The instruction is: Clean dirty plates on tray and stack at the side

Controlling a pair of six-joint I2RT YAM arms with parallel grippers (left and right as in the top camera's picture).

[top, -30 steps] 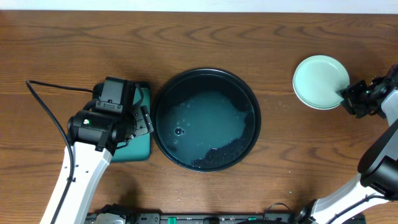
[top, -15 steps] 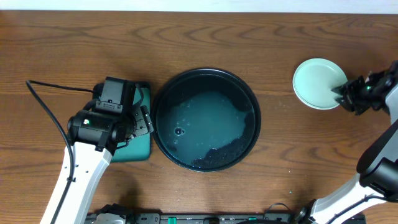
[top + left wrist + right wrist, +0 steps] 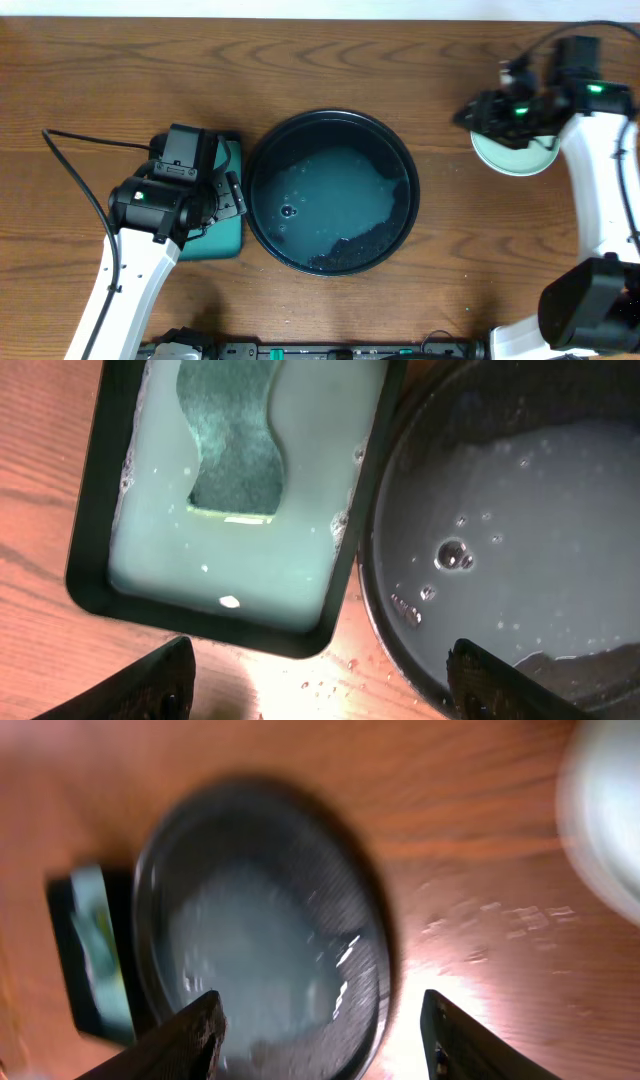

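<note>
The black pan [image 3: 330, 114] sits mid-table and holds murky teal water with bubbles; no plate shows inside it. It also shows in the left wrist view [image 3: 392, 622] and, blurred, in the right wrist view [image 3: 372, 935]. A pale mint plate [image 3: 510, 162] lies at the right, partly hidden under my right arm; I cannot tell whether others lie beneath it. It shows blurred in the right wrist view [image 3: 605, 810]. My right gripper [image 3: 472, 112] [image 3: 320, 1040] is open and empty, above the table between plate and pan. My left gripper [image 3: 228, 195] [image 3: 320, 690] is open and empty.
A dark green rectangular tray [image 3: 225, 242] [image 3: 90, 490] lies left of the pan, holding milky liquid and a teal sponge [image 3: 235, 440]. A black cable [image 3: 75, 165] runs from the left arm across the left of the wooden table.
My right arm has swung from the plate's right edge up and over it, and its gripper now points left toward the pan. The left arm has not moved.
</note>
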